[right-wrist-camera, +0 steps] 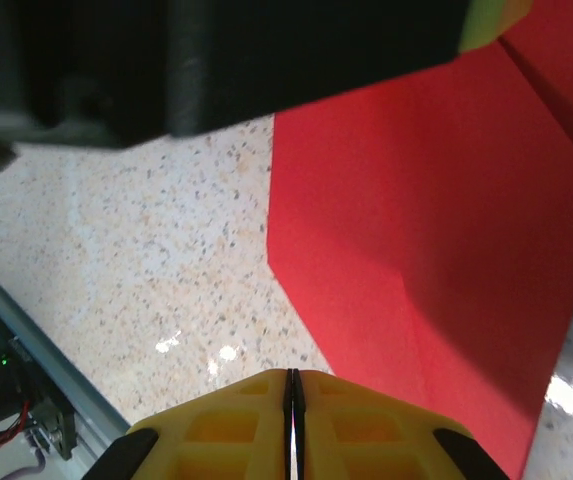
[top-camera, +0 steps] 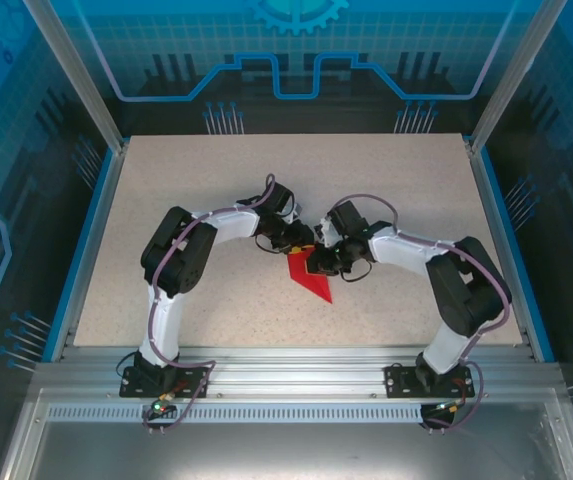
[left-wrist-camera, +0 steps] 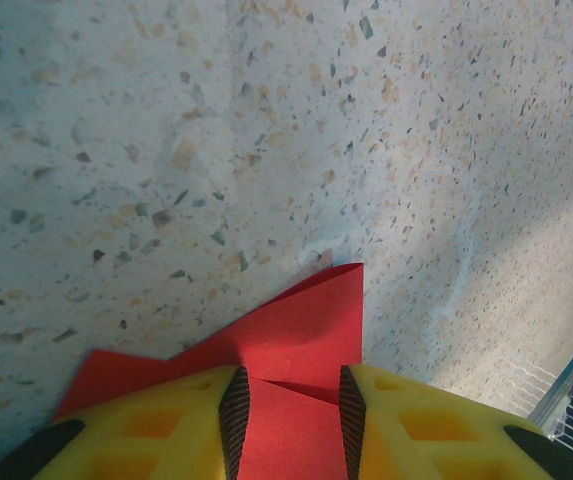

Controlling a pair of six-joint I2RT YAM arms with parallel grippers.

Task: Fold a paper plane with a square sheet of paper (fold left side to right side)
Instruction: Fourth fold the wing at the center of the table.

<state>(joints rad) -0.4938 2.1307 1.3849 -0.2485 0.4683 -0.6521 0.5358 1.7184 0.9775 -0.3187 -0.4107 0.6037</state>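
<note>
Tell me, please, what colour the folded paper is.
Plain bright red folded paper, clearest in the right wrist view.

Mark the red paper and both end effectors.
red paper (top-camera: 308,273): top external view, sheet's middle.
left end effector (left-wrist-camera: 292,390): left wrist view, between fingertips.
right end effector (right-wrist-camera: 292,385): right wrist view, between fingertips.

A pale, speckled worktop is edged on its left and right sides by blue strips. Translucent blue panels printed with circuit lines and a gear motif stand beyond the far edge and along both sides, framed by slanting silver posts. Slotted aluminium rails run along the near edge. Small bright glints of light lie on the worktop.
</note>
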